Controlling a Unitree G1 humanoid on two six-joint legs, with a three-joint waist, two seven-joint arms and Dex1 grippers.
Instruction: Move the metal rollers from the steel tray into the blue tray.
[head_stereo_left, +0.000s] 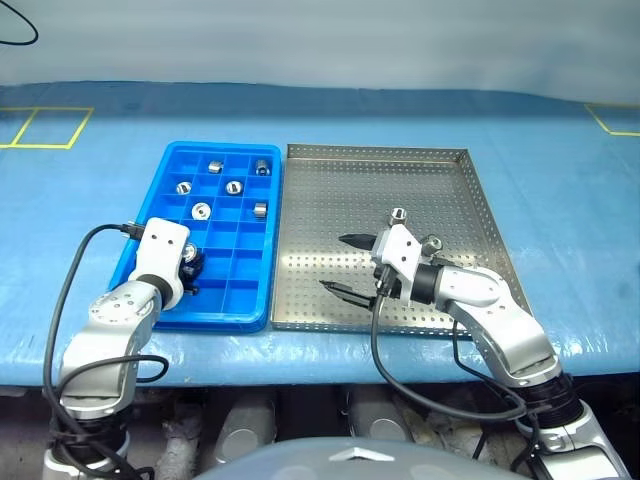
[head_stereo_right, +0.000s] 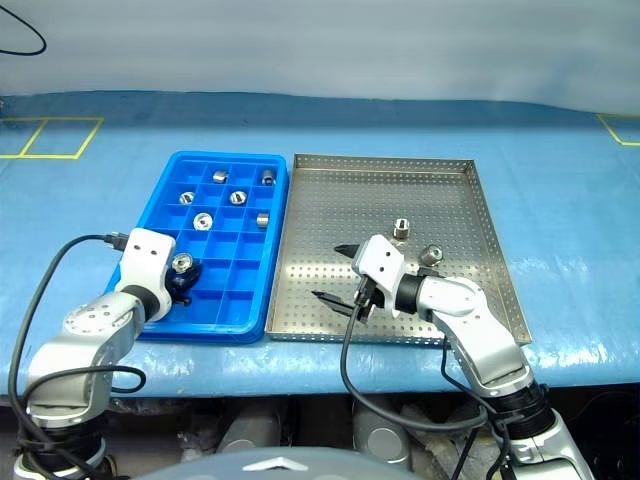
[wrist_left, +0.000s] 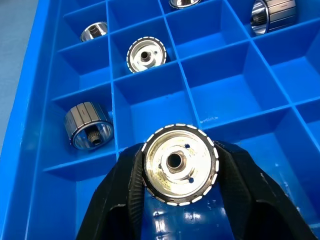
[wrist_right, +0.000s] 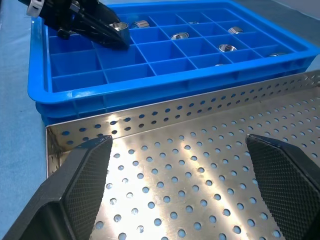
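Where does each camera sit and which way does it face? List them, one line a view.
Head views: on the head, looking forward and down at the blue tray, steel tray and both arms.
Left wrist view: looks along the left gripper, shut on a roller, into the compartments.
Right wrist view: looks along the open right gripper across the steel tray.
Shared: both wrist views show the blue tray.

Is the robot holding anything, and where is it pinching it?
The left hand grips a roller by its round sides, above the blue tray. The right hand holds nothing.
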